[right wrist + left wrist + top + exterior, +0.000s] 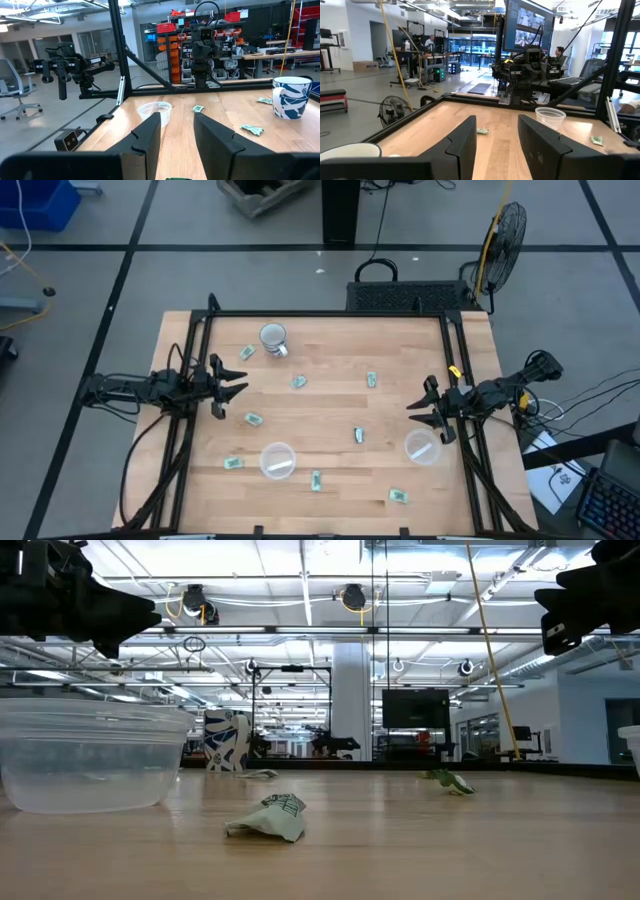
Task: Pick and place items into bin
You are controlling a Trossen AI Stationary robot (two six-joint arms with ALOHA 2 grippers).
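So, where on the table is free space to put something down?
The widest bare wood lies mid-table, between the wrapped piece near the mug and the piece lower down. The far right corner beyond another piece is bare too. The near edge is crowded: two clear cups and several pieces.

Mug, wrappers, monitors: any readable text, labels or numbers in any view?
None can be read.
Mug: blue pattern only, no words visible.
Wrapped piece near the low camera: dark print, too small to read.
Monitor behind the table: picture on screen, text too blurred.
Clear cups: no label visible.
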